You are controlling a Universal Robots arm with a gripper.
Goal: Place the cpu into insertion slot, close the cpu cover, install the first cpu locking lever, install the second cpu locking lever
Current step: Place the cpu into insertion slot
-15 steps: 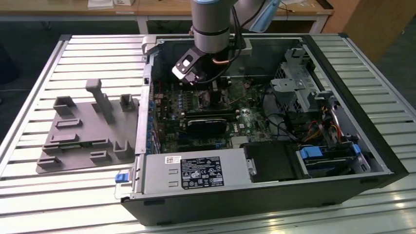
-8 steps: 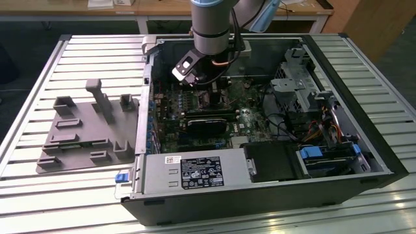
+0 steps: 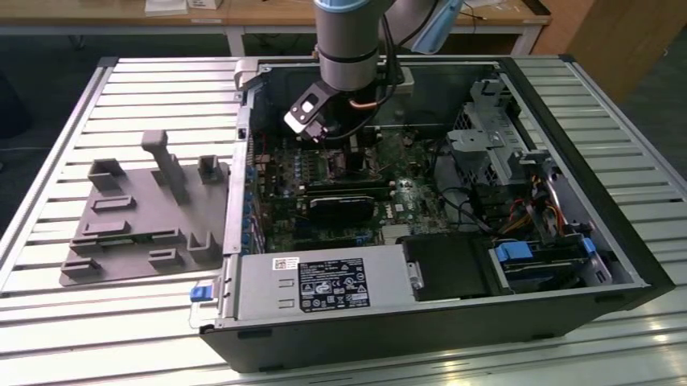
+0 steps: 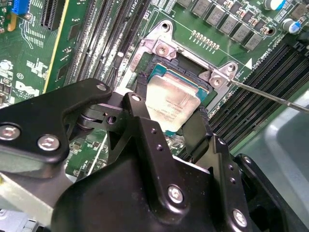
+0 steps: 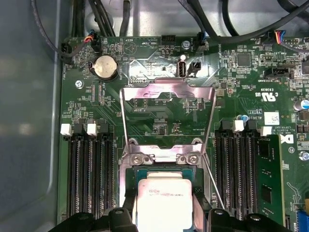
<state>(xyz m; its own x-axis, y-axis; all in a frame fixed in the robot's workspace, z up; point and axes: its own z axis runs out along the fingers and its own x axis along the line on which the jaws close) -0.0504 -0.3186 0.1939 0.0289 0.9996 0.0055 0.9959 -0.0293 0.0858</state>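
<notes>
The tool [image 5: 164,209] is inside the open computer case [image 3: 601,241], which lies on the slatted bench [image 3: 64,338]. In both wrist views its fingers [image 4: 137,113] are closed on two opposite edges of the cpu [image 4: 171,108] – silver top facing up. The cpu sits directly over the insertion slot [image 5: 159,173], whose dark rim shows around it. The cpu cover [image 5: 145,91] is swung open, away from the slot. A thin lever rod [image 4: 270,96] stands free beside the slot – unlatched. Memory slots [image 5: 89,179] flank the slot on both sides.
</notes>
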